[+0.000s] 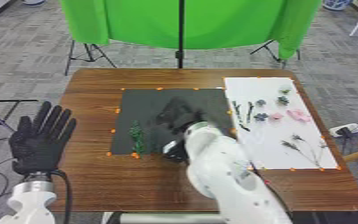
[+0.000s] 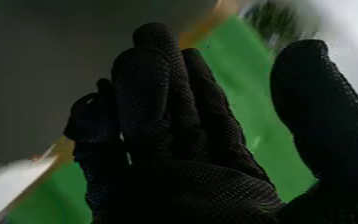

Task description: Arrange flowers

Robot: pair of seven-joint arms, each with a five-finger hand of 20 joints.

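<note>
Black mat (image 1: 140, 107), right hand (image 1: 181, 119) inside its edges, thumb wide of nearly straight fingers.

My view: brown wooden table (image 1: 87, 87) | on it, to my left, a black rectangular sheet (image 1: 144, 105) | beside that, to my right, a white rectangular sheet (image 1: 246, 90) | I see small orange tape pieces (image 1: 159, 89) along both sheets' edges

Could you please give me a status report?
Left hand open, by the table. Right hand open, over black sheet, partly blocking it. Green sprig on sheet's left side.
</note>
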